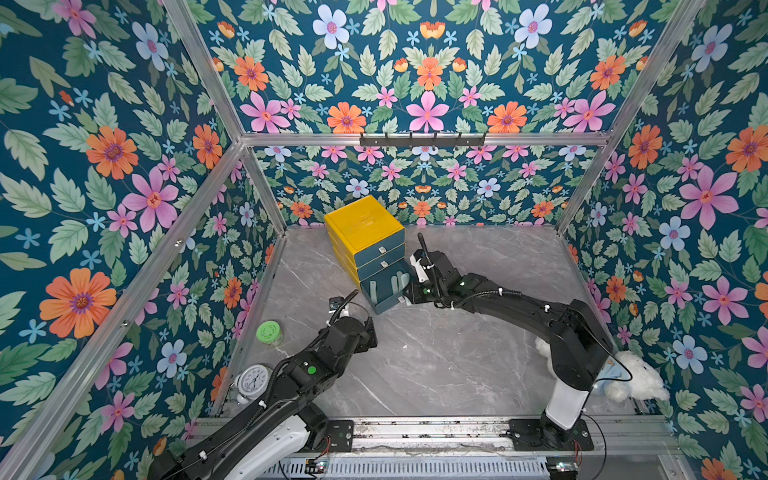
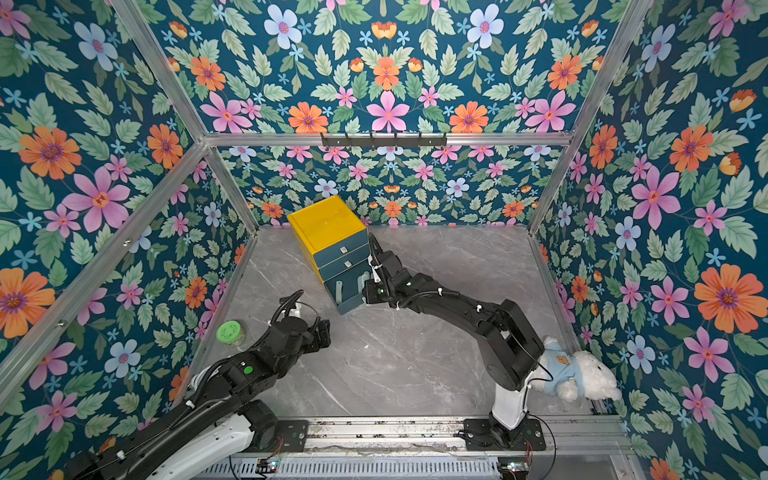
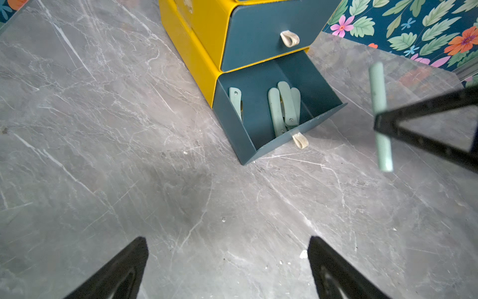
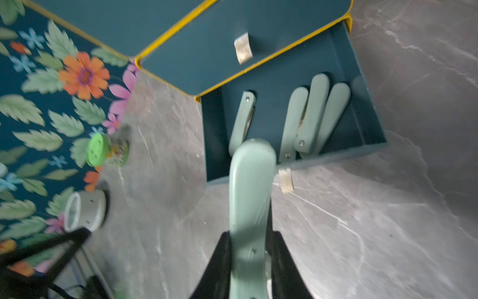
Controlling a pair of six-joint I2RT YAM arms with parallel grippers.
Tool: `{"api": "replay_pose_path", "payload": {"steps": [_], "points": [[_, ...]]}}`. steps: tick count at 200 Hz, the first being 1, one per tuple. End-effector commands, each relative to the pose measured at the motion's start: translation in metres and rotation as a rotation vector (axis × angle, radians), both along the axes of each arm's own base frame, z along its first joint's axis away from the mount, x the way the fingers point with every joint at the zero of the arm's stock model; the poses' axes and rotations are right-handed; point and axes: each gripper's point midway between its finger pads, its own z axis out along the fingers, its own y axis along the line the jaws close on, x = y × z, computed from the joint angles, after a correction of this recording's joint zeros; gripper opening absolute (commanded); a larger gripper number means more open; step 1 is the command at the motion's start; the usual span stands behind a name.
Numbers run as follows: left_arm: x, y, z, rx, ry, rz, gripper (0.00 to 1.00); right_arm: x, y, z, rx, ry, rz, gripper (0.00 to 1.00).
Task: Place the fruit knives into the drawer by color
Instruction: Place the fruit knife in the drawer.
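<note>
- R gripper (image 4: 249,243), lower centre of wrist view, clamped on mint knife (image 4: 249,181), tip aimed at open bottom drawer (image 4: 367,108) w/ four mint knives (image 4: 319,103) inside: colour match.
- L gripper (image 3: 227,243) jaws apart, empty, over bench (image 3: 103,155).

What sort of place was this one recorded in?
Most likely a staged robot test booth, not a home: floral-printed panels on an aluminium frame enclose a marble-look tabletop, and a left arm and right arm are bolted to a metal rail at its front.
</note>
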Motion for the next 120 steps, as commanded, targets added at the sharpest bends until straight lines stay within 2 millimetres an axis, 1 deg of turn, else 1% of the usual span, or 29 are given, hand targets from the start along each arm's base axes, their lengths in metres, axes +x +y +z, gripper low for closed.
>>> {"api": "replay_pose_path", "payload": {"steps": [1,23,38,52,65,83,98,105,120], "points": [[0.002,-0.003,0.006,-0.021,-0.009,0.001,0.99,0.019,0.014,0.009,0.151,0.101,-0.095,0.11],[0.001,-0.004,0.008,-0.031,-0.012,-0.005,0.99,0.040,0.016,-0.001,0.195,0.138,-0.162,0.13],[0.001,-0.004,0.009,-0.038,-0.014,-0.006,0.99,0.054,0.017,-0.012,0.256,0.199,-0.201,0.14],[0.000,-0.004,0.009,-0.043,-0.014,-0.007,0.99,0.063,0.017,-0.022,0.284,0.228,-0.227,0.14],[0.000,-0.005,0.009,-0.046,-0.011,-0.012,0.99,0.069,0.018,-0.024,0.285,0.221,-0.227,0.18],[0.000,-0.006,0.011,-0.048,-0.009,-0.015,0.99,0.072,0.021,-0.023,0.293,0.201,-0.209,0.32],[0.000,-0.007,0.015,-0.049,-0.013,-0.016,0.99,0.072,0.020,-0.012,0.315,0.167,-0.188,0.43],[0.001,-0.007,0.019,-0.053,-0.018,-0.018,0.99,0.071,0.020,-0.007,0.321,0.149,-0.177,0.45],[0.003,-0.009,0.027,-0.057,-0.029,-0.021,0.99,0.066,0.016,0.009,0.331,0.106,-0.156,0.46]]}}
